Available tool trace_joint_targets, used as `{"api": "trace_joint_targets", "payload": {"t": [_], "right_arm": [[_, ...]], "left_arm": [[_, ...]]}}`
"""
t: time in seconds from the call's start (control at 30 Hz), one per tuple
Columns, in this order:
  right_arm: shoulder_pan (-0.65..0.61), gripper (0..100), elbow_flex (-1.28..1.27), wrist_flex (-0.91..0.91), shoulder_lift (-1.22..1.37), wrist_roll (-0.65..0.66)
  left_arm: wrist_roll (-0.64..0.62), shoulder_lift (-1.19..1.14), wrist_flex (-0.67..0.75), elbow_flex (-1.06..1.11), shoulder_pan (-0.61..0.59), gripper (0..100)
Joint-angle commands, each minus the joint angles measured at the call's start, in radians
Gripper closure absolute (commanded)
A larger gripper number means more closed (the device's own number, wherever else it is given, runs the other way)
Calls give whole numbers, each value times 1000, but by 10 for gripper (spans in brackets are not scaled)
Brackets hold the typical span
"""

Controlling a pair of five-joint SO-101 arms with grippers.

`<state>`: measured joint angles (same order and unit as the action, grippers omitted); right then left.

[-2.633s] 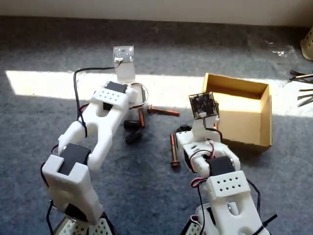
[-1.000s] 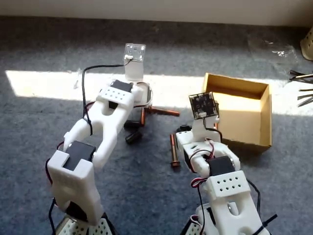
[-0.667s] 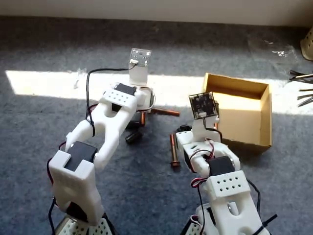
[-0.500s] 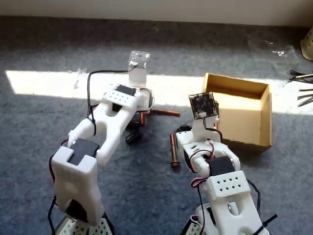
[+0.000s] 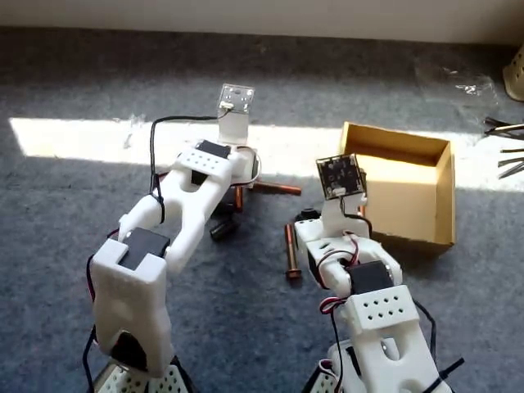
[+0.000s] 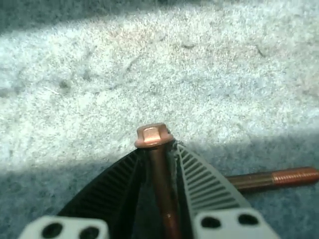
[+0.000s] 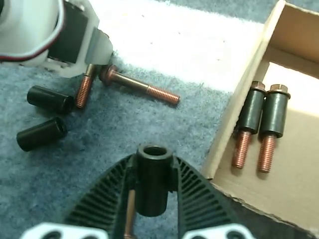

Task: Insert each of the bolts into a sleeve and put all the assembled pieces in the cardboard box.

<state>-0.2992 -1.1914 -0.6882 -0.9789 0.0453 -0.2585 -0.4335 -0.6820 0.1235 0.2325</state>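
Observation:
My left gripper point(image 6: 158, 148) is part open around a copper bolt point(image 6: 153, 135), whose hex head sticks out past the fingertips above the sunlit carpet. In the high view that bolt point(image 5: 238, 196) lies under the left wrist. My right gripper point(image 7: 152, 162) is shut on a black sleeve point(image 7: 152, 179), held upright near the cardboard box point(image 5: 446, 188). Two loose sleeves point(image 7: 50, 99) point(image 7: 41, 133) lie beside the left gripper. One loose bolt point(image 5: 274, 187) lies between the arms, another point(image 5: 290, 250) by the right arm. Two assembled pieces point(image 7: 250, 122) point(image 7: 273, 124) lie in the box.
The box wall point(image 7: 234, 114) stands just beyond the right gripper. Metal tools point(image 5: 503, 151) lie at the far right edge and clear plastic wrap point(image 5: 458, 82) behind the box. A bright strip of sunlight crosses the grey carpet.
The left arm has swung a little to the right with its gripper part open. The right arm has kept still with its sleeve.

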Motion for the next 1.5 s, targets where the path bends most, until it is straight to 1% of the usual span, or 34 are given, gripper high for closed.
{"api": "trace_joint_targets", "payload": {"t": [0.0,0.2,0.3,0.33,0.43,0.57,0.73,0.87,0.9,1.03,1.2,1.27,1.4,1.47], "right_arm": [[4,994,8,27,-21,12],[4,994,8,27,-21,12],[4,994,7,27,-21,12],[4,994,7,27,-21,12],[4,994,7,27,-21,12],[4,994,7,27,-21,12],[4,994,7,27,-21,12],[4,994,7,27,-21,12],[-7,994,7,28,-21,12],[-77,994,-27,79,-16,14],[-116,994,-91,180,-19,107],[-125,994,-105,196,-19,117],[-125,994,-107,199,-19,117],[-125,994,-105,199,-19,117]], "left_arm": [[18,18,15,-42,-10,902],[17,16,12,-39,-8,909],[18,16,-6,-45,-10,988],[18,16,-21,-48,-10,999],[18,18,-37,-48,-10,969],[20,18,-52,-41,-10,970],[25,19,-158,-64,-12,970],[25,27,-247,-125,-47,986],[25,27,-267,-153,-50,998],[25,25,-365,-271,-56,994],[26,27,-431,-366,-71,994],[80,27,-453,-397,-76,994],[290,27,-496,-437,-68,995],[373,27,-532,-455,-68,995]]}}
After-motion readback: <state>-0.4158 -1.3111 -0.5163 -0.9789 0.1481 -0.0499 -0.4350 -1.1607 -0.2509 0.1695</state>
